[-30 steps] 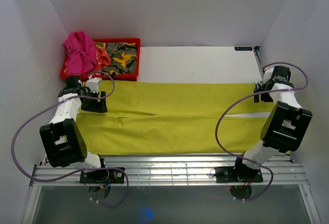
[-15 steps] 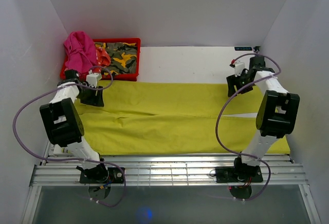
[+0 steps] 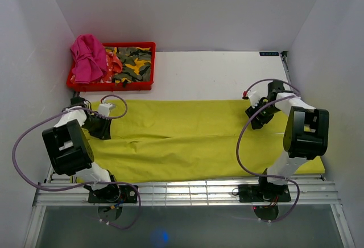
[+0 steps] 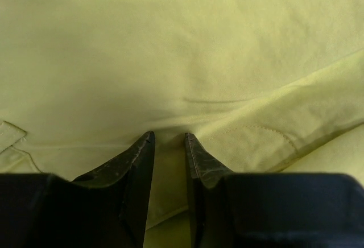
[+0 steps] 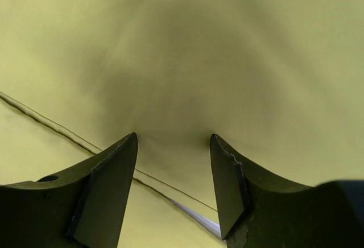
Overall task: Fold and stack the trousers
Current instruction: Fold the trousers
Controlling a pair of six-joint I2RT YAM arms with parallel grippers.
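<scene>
1. The trousers [image 3: 182,140] lie spread across the table [image 3: 216,71], just behind the arms' bases.
2. A red basket [image 3: 114,85] sits at the far left.
3. The left gripper [image 4: 169,137] is partly open over trouser cloth.
4. The right gripper [image 5: 173,140] straddles cloth; I cannot tell if it grips.

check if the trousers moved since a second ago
Yes: the trousers slid down the view, away from the red tray, baring more table.

The right arm [image 3: 304,131] hides the right end of the trousers [image 3: 187,140]; wrist views crop them.
</scene>
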